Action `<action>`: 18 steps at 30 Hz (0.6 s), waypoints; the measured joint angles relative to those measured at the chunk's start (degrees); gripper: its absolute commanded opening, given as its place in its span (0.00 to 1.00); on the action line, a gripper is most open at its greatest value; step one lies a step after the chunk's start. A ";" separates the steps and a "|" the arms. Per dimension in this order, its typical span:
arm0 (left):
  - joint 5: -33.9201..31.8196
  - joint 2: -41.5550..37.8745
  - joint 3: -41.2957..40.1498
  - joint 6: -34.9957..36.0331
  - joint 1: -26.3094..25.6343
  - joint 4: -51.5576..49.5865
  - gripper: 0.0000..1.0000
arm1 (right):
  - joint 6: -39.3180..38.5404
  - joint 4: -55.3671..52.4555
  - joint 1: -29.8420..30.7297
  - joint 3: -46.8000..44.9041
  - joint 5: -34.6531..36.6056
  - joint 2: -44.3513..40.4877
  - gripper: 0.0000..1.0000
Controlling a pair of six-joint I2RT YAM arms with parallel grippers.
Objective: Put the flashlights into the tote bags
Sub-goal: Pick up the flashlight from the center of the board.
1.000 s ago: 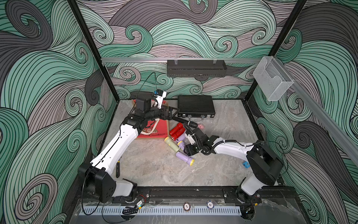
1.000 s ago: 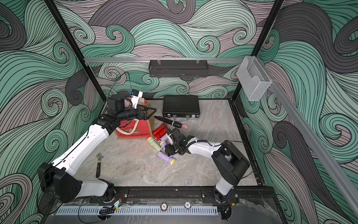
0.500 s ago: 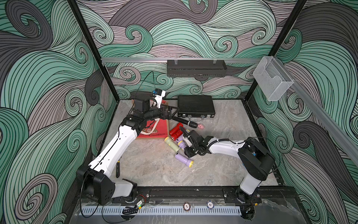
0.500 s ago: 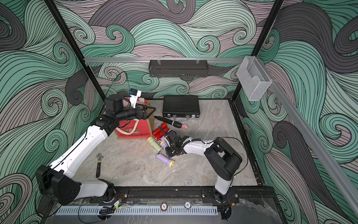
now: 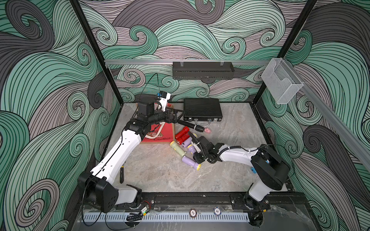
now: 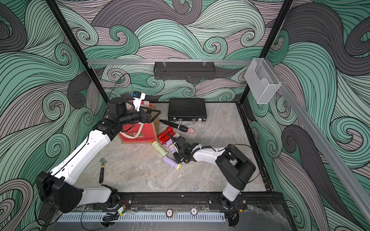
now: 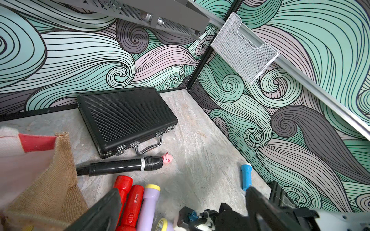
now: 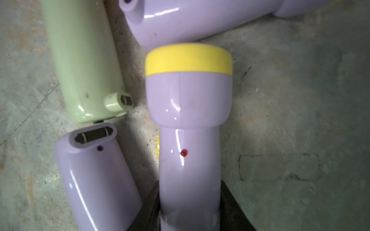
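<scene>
Several flashlights lie in a pile right of the tote bag (image 5: 160, 136): two red ones (image 5: 182, 136), a pale green one (image 5: 177, 149) and three lilac ones (image 5: 191, 162). My right gripper (image 8: 190, 192) is shut on the handle of a lilac flashlight (image 8: 188, 100) with a yellow head, low on the floor in the pile (image 6: 171, 147). A blue flashlight (image 7: 245, 176) lies apart near the right wall. My left gripper (image 5: 176, 116) hangs open and empty above the bag's right edge (image 7: 50, 180).
A black ribbed case (image 5: 202, 109) sits at the back. A black microphone-like stick (image 5: 190, 126) and a pink pig figure (image 5: 208, 130) lie in front of it. A wrench (image 6: 102, 170) lies beside the left arm. A black shelf (image 5: 202, 70) and clear holder (image 5: 280, 84) hang on the walls.
My right gripper has pushed further into the pile and shut on the lilac flashlight. The left arm has barely moved.
</scene>
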 measured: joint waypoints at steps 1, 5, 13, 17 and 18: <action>0.15 -0.22 -0.02 -0.02 0.00 0.13 0.98 | -0.09 1.14 -0.02 -1.79 0.11 -2.71 0.12; 2.05 -0.76 -0.31 -0.61 0.00 1.53 0.98 | -0.17 6.01 -0.57 -6.47 0.04 -14.49 0.10; 10.40 -0.96 -3.04 -4.26 -1.18 7.78 0.98 | -0.76 15.58 -3.23 -7.34 -0.92 -30.16 0.09; 14.38 -0.94 -3.06 -5.16 -4.04 10.40 0.98 | -0.52 19.76 -4.52 -7.26 -2.08 -33.86 0.09; 15.26 -0.90 -3.06 -5.31 -4.72 10.93 0.99 | -0.37 20.81 -4.74 -7.23 -2.34 -34.47 0.09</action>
